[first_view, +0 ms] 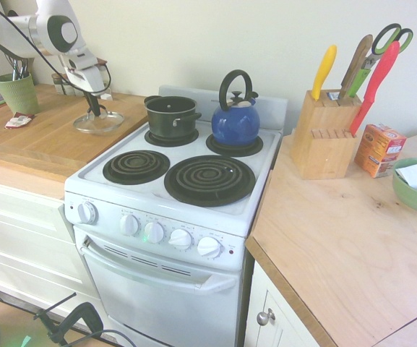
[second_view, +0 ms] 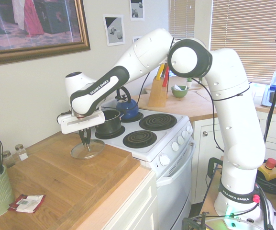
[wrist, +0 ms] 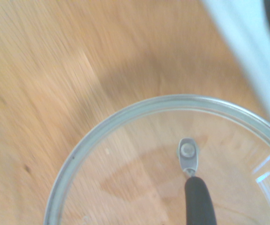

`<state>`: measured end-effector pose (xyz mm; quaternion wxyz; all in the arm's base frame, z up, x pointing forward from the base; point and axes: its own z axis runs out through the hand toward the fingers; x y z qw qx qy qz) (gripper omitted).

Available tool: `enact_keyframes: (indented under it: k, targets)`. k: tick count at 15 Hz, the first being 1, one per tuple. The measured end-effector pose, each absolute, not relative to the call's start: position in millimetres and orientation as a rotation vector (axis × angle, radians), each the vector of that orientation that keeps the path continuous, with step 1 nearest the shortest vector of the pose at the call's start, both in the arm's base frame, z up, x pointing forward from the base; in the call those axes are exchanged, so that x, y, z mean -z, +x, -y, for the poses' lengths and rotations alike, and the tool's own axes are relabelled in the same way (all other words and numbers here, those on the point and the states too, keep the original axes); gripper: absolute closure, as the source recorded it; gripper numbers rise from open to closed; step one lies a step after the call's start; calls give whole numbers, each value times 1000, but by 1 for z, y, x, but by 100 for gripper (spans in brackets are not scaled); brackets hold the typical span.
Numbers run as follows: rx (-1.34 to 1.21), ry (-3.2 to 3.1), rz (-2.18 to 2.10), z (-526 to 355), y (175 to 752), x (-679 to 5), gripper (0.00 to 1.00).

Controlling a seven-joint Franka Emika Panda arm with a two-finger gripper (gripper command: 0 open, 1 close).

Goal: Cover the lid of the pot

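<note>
On the wooden tabletop [second_view: 75, 182], the tool [second_view: 86, 142] is clamped on the lid's [second_view: 87, 149] knob for lifting. The open pot [first_view: 172, 116] waits at its three o'clock in the first exterior view.

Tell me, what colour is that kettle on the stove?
Blue, with a black loop handle; the kettle shows best in the first exterior view.

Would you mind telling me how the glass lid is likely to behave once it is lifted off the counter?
The lid looks rigid: clear glass with a thin metal rim, so probably fragile if dropped. The hand reaches it only at the small central handle, so the wide disc may tilt or swing. It seems fairly heavy for its thinness.
</note>
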<state>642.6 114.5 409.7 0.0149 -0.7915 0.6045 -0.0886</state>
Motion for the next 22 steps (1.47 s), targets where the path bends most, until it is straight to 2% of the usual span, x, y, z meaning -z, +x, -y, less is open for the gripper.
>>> enact_keyframes:
  k: [5,10,15,22]
  targets:
    - [397,-2415,-1896,-85,640,-504,100]
    - [457,-2331,-1995,19,649,-553,100]
    - [381,-2276,-2057,107,657,-532,100]
    - [374,-2302,-2050,121,699,-494,100]
